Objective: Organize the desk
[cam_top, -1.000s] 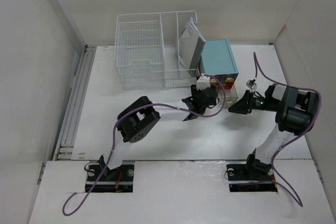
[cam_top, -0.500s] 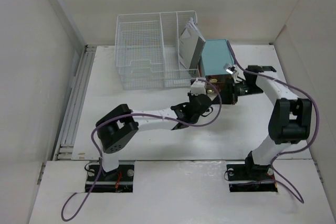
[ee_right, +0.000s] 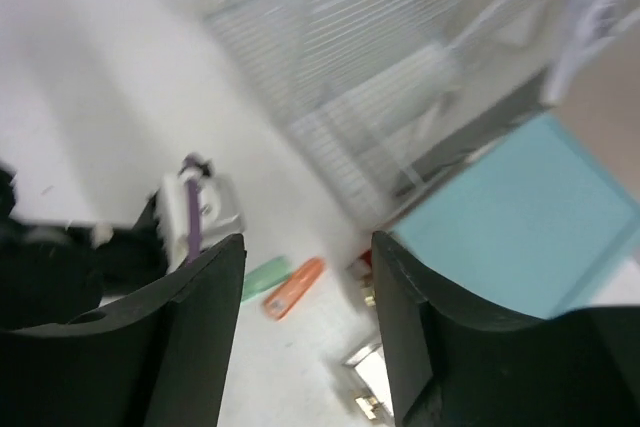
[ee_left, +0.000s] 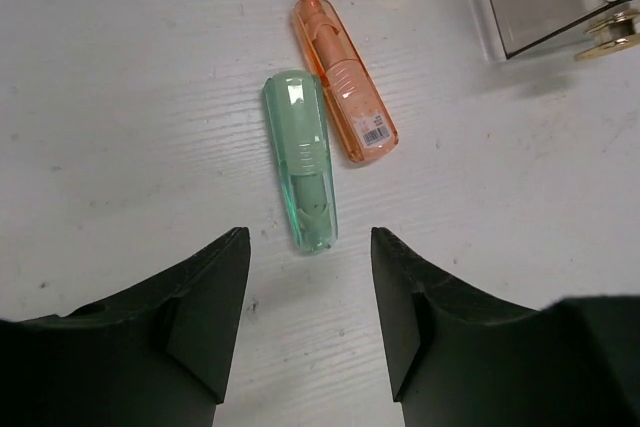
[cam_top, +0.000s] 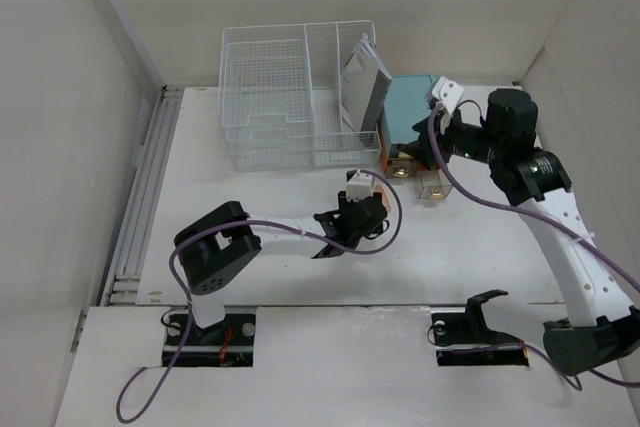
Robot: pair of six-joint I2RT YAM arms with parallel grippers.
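Both arms had shifted: the right hand [ee_right: 305, 247], apart and empty, rose above the teal box [cam_top: 408, 107] at upper right; the left hand [ee_left: 307, 247], also apart, backed over the green marker [ee_left: 300, 172] on the desk [cam_top: 250, 197] at centre, likely to straddle it.

We see two arms of same build. Left arm [cam_top: 285, 230]: white tubular links, chunky black joint housings, black base plate [cam_top: 205, 339]. Right arm [cam_top: 565, 237]: same white links, black joints. Purple cable [ee_right: 190, 222] along each arm. White camera block [cam_top: 362, 185] at wrist. Left pincer [ee_left: 308, 247], right pincer [ee_right: 308, 247]: matte black wedge fingers [ee_left: 195, 292].
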